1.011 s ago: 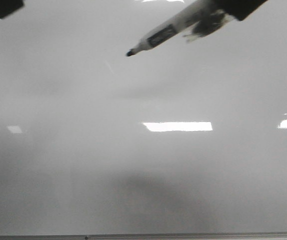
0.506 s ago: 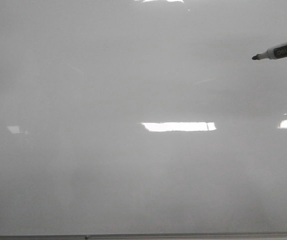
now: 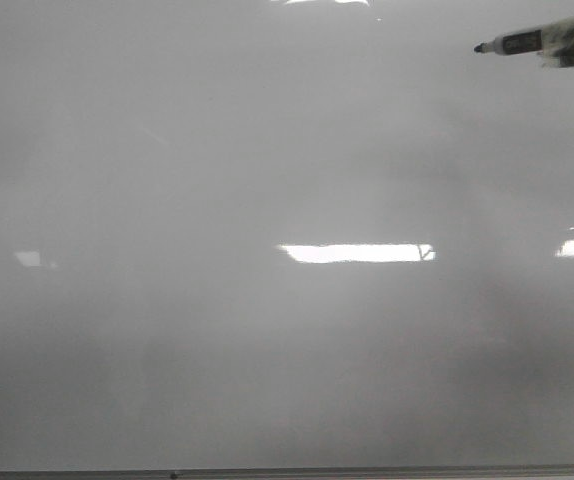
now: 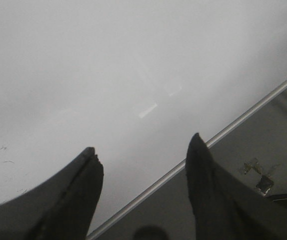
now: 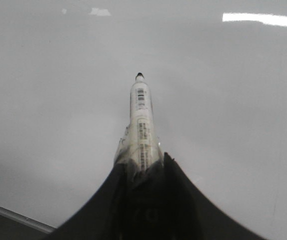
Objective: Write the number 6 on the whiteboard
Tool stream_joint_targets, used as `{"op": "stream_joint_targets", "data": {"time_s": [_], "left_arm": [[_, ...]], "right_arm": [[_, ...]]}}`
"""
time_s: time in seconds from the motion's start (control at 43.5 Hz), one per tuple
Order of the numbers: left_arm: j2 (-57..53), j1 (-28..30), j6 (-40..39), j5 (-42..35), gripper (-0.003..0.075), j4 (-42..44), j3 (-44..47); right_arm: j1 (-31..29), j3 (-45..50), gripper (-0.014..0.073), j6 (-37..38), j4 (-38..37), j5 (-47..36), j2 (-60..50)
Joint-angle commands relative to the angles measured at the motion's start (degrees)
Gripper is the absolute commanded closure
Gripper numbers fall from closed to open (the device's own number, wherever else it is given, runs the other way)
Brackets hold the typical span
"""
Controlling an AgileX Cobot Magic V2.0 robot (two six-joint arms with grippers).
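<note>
The whiteboard [image 3: 217,150] is glossy pale grey and fills the front view. No clear number 6 shows on it; a faint thin dark mark [image 3: 426,250] crosses the right end of the middle glare patch. My right gripper [image 5: 142,162] is shut on a white marker [image 5: 141,115] with a black tip, held above the board [image 5: 233,100] and not touching it. In the front view the marker [image 3: 522,42] pokes in at the top right, tip pointing left. My left gripper [image 4: 143,144] is open and empty over the board's edge [image 4: 233,127].
Bright rectangular glare patches [image 3: 352,253] lie across the board. A thin dark frame edge [image 3: 287,471] runs along the bottom of the front view. Beyond the metal rim in the left wrist view is a darker surface with small debris [image 4: 258,175].
The marker has swung from the upper middle of the front view to the right, then up into the top right corner. The left gripper's corner has left the top left.
</note>
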Motion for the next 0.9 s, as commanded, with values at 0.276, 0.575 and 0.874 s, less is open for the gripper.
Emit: {"op": "stream_joint_targets", "data": {"time_s": [0.276,0.575,0.874], "left_arm": [[-0.17,0.13,-0.64,-3.93,0.0356,-0.93,-1.42],[-0.17,0.13,-0.64,-3.93,0.0356,-0.93,-1.42],[-0.17,0.13,-0.64,-3.93,0.0356,-0.93,-1.42]], "right_arm": [[-0.1,-9.26,0.0659,-0.71,0.84,-6.05,9.33],[-0.1,-12.18,0.0659,-0.77,0.61,-7.4,14.25],[0.81,-12.23,0.0659,-0.77,0.57,-7.03,20.54]]}}
